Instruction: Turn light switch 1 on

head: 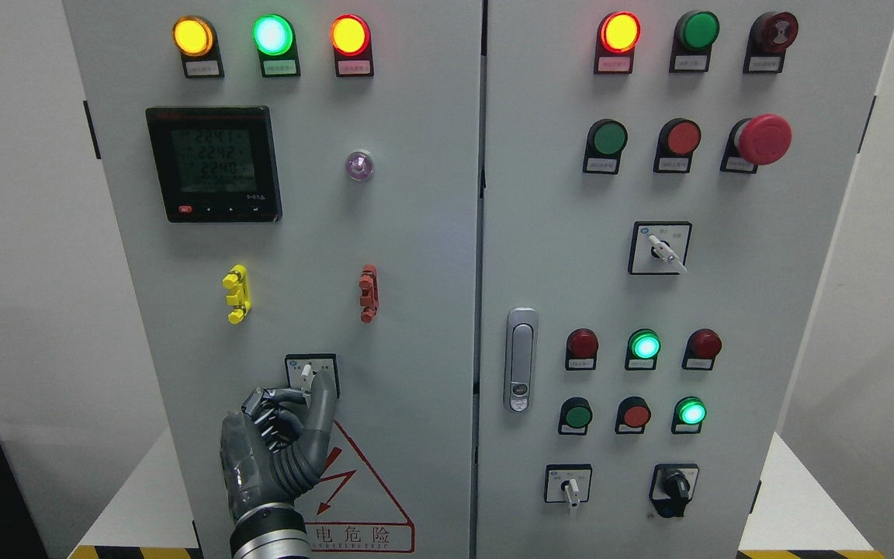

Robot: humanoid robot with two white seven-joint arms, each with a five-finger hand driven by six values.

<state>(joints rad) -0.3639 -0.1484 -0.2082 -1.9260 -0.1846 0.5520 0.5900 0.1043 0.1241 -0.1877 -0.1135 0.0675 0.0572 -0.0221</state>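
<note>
Left hand [280, 435], grey metal with ribbed fingers, enters at 6 o'clock of left grey cabinet door [416, 256]. Thumb and index pinch small white rotary switch lever [306, 374] on black-framed plate above red hazard triangle [362, 481]; other fingers curled clear. Pinch suits twisting.

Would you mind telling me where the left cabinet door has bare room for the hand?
Bare: between yellow clip and red clip; left of the selector switch. Crowded at the switch, where the left hand sits.
</note>
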